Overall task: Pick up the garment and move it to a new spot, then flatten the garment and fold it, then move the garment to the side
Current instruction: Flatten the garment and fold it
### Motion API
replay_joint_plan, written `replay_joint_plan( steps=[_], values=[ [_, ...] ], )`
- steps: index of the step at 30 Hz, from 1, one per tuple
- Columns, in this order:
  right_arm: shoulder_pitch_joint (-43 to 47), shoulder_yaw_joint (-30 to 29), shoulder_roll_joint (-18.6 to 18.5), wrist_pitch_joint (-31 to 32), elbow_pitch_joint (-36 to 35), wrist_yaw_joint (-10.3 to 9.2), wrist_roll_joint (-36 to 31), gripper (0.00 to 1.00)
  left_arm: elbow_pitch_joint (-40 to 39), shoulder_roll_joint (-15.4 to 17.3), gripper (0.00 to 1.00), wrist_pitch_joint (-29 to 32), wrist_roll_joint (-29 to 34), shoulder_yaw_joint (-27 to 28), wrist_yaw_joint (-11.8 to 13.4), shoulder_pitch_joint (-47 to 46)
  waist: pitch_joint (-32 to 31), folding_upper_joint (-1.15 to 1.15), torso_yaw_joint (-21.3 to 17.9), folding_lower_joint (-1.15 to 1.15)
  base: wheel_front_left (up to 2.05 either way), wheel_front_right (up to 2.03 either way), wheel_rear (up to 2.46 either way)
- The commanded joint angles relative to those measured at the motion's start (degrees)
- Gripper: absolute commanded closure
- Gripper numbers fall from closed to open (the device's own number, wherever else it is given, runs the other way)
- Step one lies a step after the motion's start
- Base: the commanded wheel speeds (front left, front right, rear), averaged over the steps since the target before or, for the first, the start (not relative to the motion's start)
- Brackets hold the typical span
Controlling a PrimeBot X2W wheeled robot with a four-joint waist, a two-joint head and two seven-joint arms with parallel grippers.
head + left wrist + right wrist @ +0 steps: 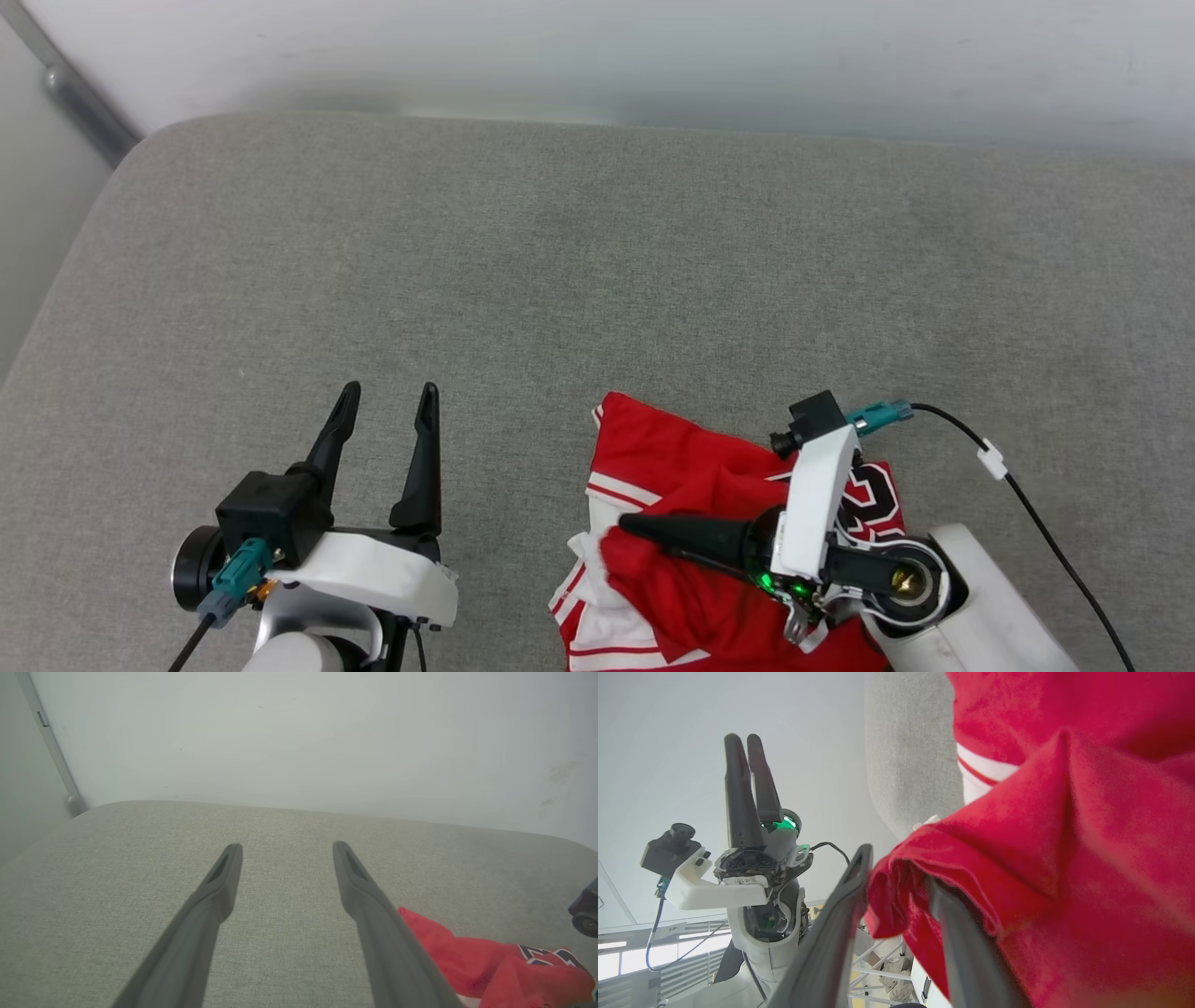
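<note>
A grey cushion (523,261) runs up to a pale wall (597,47), with a pipe (84,107) at the far left corner. The shirt (672,457) lies crumpled at the near edge, right of centre. The left hand (390,392) is wide apart over bare cushion just beside it, pointing at the wall. The right hand (627,525) lies sideways on the shirt, pointing left, its fingers narrowly parted. A red fold sits between them and over one finger. I cannot tell whether it grips.
</note>
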Motion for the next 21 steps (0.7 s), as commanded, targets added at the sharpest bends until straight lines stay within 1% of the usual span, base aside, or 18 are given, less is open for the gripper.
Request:
replay_joint_plan(
  steps=[1, 3, 5, 7, 9, 11, 15, 17, 18, 20, 21],
  values=[
    [-1.2, 1.1, 0.1, -1.0, 0.0, 0.00, -0.3, 0.00, 0.4, -0.4, 0.00, -0.4, -0.1, 0.1, -0.1, -0.8, 0.1, 0.00, 0.1, -0.01, 0.00, 0.00, 0.00],
    [-1.5, 2.8, 0.1, -2.2, -0.7, 0.00, -0.5, 0.00, 0.8, -0.5, 0.00, -0.6, -0.3, 0.1, -0.2, -0.8, 0.1, 0.00, 0.0, -0.01, 0.00, 0.00, 0.00],
    [-2.5, 4.2, -0.1, -3.6, -2.5, 0.00, -2.6, 0.00, 1.2, -0.3, 0.00, -0.7, -0.4, 0.3, -0.3, -0.7, -0.1, 0.00, -0.4, -0.01, 0.00, 0.00, 0.00],
    [-2.8, 6.0, -1.4, -5.1, -5.0, 0.00, -5.6, 0.00, 1.5, -0.1, 0.00, -0.8, -0.4, 0.4, -0.3, -0.6, -0.5, 0.00, -0.9, -0.01, 0.00, 0.00, 0.00],
    [-3.3, 8.7, -3.9, -7.5, -8.4, 0.00, -10.4, 0.00, 1.7, 0.2, 0.00, -0.8, -0.4, 0.5, -0.2, -0.3, -1.0, 0.00, -1.5, -0.01, 0.00, 0.00, 0.00],
    [-4.1, 11.9, -7.2, -10.9, -11.7, 0.00, -16.8, 0.00, 1.7, 0.4, 0.00, -0.8, -0.5, 0.6, -0.2, -0.1, -1.5, 0.00, -2.1, -0.01, 0.00, 0.00, 0.00],
    [-4.4, 16.7, -13.9, -16.7, -15.1, 0.00, -29.4, 0.00, 1.7, 0.8, 0.00, -0.8, -0.7, 0.9, 0.3, 0.4, -2.5, 0.00, -3.6, -0.01, 0.00, 0.00, 0.00],
    [-3.9, 16.7, -16.8, -19.3, -15.2, 0.00, -35.1, 0.00, 1.6, 1.0, 0.00, -0.8, -0.8, 0.9, 0.4, 0.7, -2.9, 0.00, -4.3, -0.01, 0.00, 0.00, 0.00],
    [-3.2, 16.0, -17.6, -20.6, -15.2, 0.00, -37.2, 0.00, 1.6, 1.1, 0.00, -0.9, -0.9, 1.0, 0.5, 1.0, -3.2, 0.00, -4.8, -0.01, 0.00, 0.00, 0.00],
    [-2.0, 13.6, -19.5, -23.2, -15.1, 0.00, -42.3, 0.00, 1.6, 1.3, 0.00, -0.9, -1.0, 1.2, 0.7, 1.5, -3.7, 0.00, -5.5, -0.01, 0.00, 0.00, 0.00],
    [-0.8, 11.7, -19.8, -24.7, -15.1, -0.01, -43.9, 0.00, 1.6, 1.3, 0.00, -0.9, -1.0, 1.3, 0.9, 1.6, -3.9, 0.00, -5.9, -0.01, 0.00, 0.00, 0.00]
  ],
)
